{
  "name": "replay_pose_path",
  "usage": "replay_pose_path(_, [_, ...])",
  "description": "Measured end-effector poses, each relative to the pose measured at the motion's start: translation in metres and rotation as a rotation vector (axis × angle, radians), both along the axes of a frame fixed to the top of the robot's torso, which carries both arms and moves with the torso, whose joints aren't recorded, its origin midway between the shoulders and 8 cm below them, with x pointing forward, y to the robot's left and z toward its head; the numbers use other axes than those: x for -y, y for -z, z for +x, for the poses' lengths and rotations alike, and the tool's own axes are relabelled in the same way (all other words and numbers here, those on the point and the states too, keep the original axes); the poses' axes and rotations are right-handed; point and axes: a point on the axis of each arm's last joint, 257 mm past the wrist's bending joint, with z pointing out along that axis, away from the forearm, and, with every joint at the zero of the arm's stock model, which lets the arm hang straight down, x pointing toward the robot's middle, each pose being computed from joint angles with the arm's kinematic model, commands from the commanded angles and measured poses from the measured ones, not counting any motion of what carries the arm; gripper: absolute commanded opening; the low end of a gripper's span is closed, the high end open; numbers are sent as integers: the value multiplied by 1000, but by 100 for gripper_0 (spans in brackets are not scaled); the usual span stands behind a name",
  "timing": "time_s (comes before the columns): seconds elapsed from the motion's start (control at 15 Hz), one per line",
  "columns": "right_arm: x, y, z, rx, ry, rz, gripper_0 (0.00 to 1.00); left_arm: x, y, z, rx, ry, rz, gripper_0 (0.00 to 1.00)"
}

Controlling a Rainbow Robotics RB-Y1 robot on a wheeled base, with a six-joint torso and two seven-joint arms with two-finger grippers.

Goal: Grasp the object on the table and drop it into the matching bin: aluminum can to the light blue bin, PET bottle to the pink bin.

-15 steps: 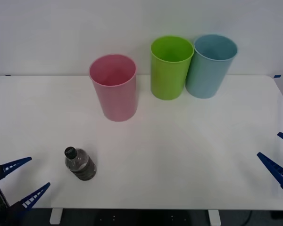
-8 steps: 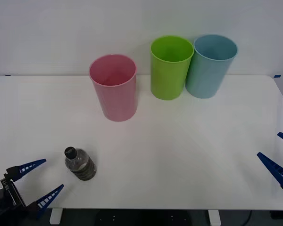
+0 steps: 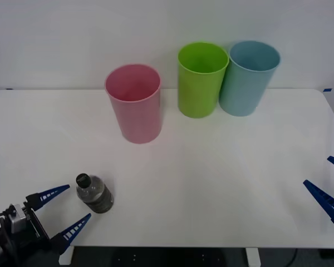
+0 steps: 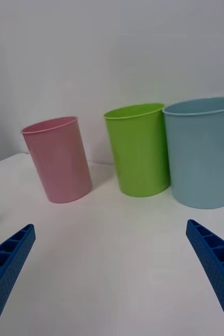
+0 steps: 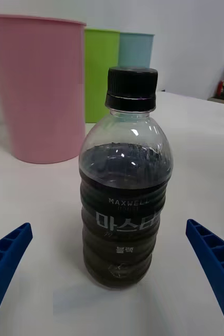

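Observation:
A small PET bottle (image 3: pixel 94 194) with a black cap and dark lower body stands upright on the white table (image 3: pixel 222 167) near its front left. My left gripper (image 3: pixel 62 211) is open just left of the bottle, its blue fingers apart and pointing at it. In the left wrist view the bottle (image 5: pixel 125 194) stands centred a short way ahead of the open left gripper (image 5: pixel 112 281). The pink bin (image 3: pixel 134 103) stands behind it, and the light blue bin (image 3: pixel 249 77) is at the back right. My right gripper (image 3: pixel 329 188) waits open at the table's right edge.
A lime green bin (image 3: pixel 201 79) stands between the pink and light blue bins, touching the blue one. In the right wrist view the pink bin (image 4: pixel 58 159), green bin (image 4: pixel 138 148) and blue bin (image 4: pixel 203 151) line up along the white wall.
My left gripper has moved right along the table's front edge toward the bottle, staying open. The bottle, the bins and the right arm have not moved.

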Motion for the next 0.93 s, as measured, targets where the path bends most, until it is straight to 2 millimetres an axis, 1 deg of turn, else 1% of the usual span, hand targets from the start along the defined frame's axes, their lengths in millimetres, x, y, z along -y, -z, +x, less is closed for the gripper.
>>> replay_pose_path(0.47, [0,0,0,0,0,0,100,26,4,13,9,3,-11,100])
replay_pose_path(0.93, [0,0,0,0,0,0,100,43,5,23,17,12,-10,100])
